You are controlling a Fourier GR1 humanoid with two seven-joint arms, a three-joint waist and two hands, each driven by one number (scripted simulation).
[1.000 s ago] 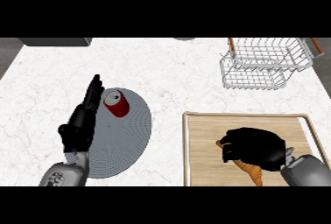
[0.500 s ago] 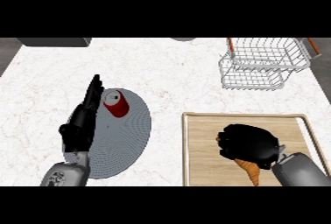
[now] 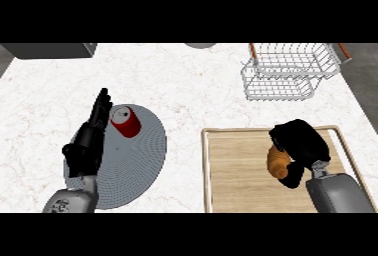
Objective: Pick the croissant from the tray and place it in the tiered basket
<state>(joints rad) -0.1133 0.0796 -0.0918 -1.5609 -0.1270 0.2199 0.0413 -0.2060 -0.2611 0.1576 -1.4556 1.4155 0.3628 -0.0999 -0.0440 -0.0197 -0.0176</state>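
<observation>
Robot's black right hand grips a golden-brown, ridged croissant above the pale wooden rectangular tray w/ raised rim, fingers wrapped round the pastry's top and right side. Croissant is held over tray's right half. White wire tiered basket, open mesh, stands well apart at counter's far right. Left hand rests open, fingers straight, at the edge of a grey ribbed round plate carrying a red cylindrical can. White marbled counter beneath.

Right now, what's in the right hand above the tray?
The croissant, its orange-brown side showing in the right hand's grip above the tray. The croissant's far side is covered.
</observation>
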